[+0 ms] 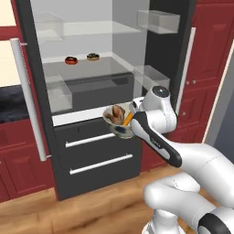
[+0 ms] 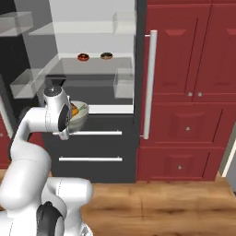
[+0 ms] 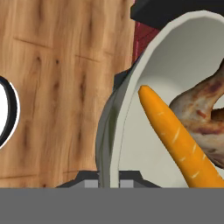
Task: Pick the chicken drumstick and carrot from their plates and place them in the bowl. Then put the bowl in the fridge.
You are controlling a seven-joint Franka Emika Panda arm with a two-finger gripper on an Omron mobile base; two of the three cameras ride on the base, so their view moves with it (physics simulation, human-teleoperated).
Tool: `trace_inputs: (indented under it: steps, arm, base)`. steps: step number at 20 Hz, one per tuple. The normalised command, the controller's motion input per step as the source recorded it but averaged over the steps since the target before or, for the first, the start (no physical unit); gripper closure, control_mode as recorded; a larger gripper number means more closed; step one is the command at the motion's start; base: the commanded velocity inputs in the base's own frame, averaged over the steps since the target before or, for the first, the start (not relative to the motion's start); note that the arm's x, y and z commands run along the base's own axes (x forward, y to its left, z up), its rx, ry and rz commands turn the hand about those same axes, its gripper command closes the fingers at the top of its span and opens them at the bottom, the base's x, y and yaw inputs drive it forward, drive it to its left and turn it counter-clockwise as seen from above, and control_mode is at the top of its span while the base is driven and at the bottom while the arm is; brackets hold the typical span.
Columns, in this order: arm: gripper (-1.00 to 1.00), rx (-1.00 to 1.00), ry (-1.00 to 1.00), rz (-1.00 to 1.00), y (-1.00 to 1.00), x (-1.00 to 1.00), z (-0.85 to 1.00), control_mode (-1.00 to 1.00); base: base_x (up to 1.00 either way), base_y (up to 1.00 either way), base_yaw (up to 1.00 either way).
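Note:
The cream-white bowl (image 1: 119,127) hangs in the air just in front of the open fridge (image 1: 91,77), level with the white ledge above its lower drawers. My gripper (image 1: 131,119) is shut on the bowl's near rim (image 3: 114,118). In the bowl lie the orange carrot (image 3: 179,140) and the golden-brown chicken drumstick (image 3: 203,109), side by side and touching. They show as well in the left base view: carrot (image 1: 128,119), drumstick (image 1: 117,113). From the right, the bowl (image 2: 80,115) peeks out past my wrist. The plates are out of view.
Two doughnuts (image 1: 71,60) (image 1: 93,56) sit on the fridge's middle shelf. Clear door bins (image 1: 151,75) jut out beside the bowl. Two dark drawers (image 1: 98,151) lie below. Red cabinets (image 2: 193,92) flank the fridge, and wood floor (image 2: 161,207) lies underneath.

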Motion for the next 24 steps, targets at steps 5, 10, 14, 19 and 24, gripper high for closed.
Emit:
trace_inputs:
  steps: [5,10,14,19,24]
  arm:
    - [1.0,0.0,0.0,0.0,0.0,0.0,0.0,1.0]
    - [1.0,0.0,0.0,0.0,0.0,0.0,0.0,1.0]
    - [1.0,0.0,0.0,0.0,0.0,0.0,0.0,1.0]
    - [1.0,0.0,0.0,0.0,0.0,0.0,0.0,1.0]
    - [1.0,0.0,0.0,0.0,0.0,0.0,0.0,1.0]
  base:
    - [0.65,0.11,0.0]
    - [0.64,0.11,0.0]
    - [0.6,0.11,0.0]
    - [0.6,0.11,0.0]
    - [0.57,0.11,0.0]
